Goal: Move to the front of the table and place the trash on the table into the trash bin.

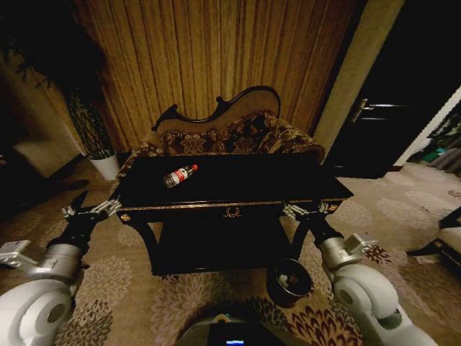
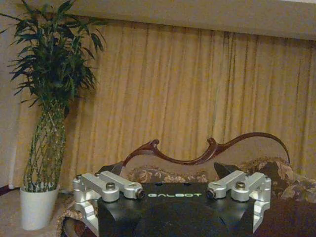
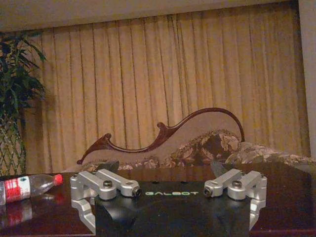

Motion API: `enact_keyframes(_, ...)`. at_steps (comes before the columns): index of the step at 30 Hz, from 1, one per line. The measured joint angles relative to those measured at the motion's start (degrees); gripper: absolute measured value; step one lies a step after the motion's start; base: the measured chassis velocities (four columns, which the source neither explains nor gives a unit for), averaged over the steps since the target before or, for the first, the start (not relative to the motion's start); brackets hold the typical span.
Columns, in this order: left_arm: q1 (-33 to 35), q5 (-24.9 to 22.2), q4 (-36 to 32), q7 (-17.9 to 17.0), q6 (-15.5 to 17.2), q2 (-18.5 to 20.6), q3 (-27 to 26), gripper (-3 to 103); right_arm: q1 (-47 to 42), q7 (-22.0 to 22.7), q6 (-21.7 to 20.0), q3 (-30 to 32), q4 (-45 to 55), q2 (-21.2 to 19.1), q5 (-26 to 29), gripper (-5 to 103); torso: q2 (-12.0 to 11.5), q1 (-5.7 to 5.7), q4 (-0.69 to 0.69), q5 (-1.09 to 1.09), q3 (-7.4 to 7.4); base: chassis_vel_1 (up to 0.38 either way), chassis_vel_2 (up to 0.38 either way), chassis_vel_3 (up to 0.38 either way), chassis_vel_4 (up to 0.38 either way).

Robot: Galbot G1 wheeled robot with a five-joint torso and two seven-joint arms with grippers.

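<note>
A clear plastic bottle [image 1: 179, 175] with a red cap and a red-white label lies on its side on the left part of the black glossy table [image 1: 238, 189]. The right wrist view shows the bottle [image 3: 24, 186] lying on the table top [image 3: 289, 197]. The round dark trash bin [image 1: 289, 280] stands on the carpet by the table's front right leg. My left gripper [image 1: 88, 209] is open, held off the table's front left corner. My right gripper [image 1: 308, 210] is open at the front right edge, above the bin. Both grippers [image 2: 168, 170] [image 3: 163, 167] are empty.
A floral sofa [image 1: 230, 133] with a carved back stands right behind the table, in front of tan curtains. A tall plant in a white pot [image 1: 106, 166] stands at the back left. A dark door [image 1: 382, 122] is at the back right. Patterned carpet covers the floor.
</note>
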Motion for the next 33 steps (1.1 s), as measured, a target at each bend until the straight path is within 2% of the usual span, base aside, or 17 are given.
enact_keyframes(8, 0.0, 0.0, 0.0, 0.0, 0.1, -0.1, 0.2, 100, -0.1, -0.1, 0.3, -0.2, 0.0, -0.1, 0.0, 100, 0.0, 0.00, -0.01, 0.00, 0.00, -0.125, 0.128, 0.118, -0.124)
enact_keyframes(17, 0.0, 0.1, 0.0, 0.0, 0.1, -0.3, 0.2, 100, -0.1, -0.1, 0.4, -0.2, -0.3, -0.1, 0.1, 100, 0.0, 0.04, -0.02, -0.01, 0.02, -0.264, 0.248, 0.242, -0.234)
enact_keyframes(22, -0.1, 0.1, 0.0, -0.1, 0.1, -0.3, 0.2, 100, -0.1, -0.1, 2.4, -0.3, -1.1, -0.3, -0.3, 100, 0.0, 0.05, 0.01, 0.00, 0.03, -0.216, 0.240, 0.224, -0.224)
enact_keyframes(33, -0.2, 0.0, 0.0, -0.1, 0.1, 0.0, 0.2, 100, -0.6, -0.1, 2.4, -0.1, -1.8, -0.5, -0.9, 100, 0.0, -0.06, 0.00, 0.00, -0.03, -0.043, 0.021, 0.027, -0.041)
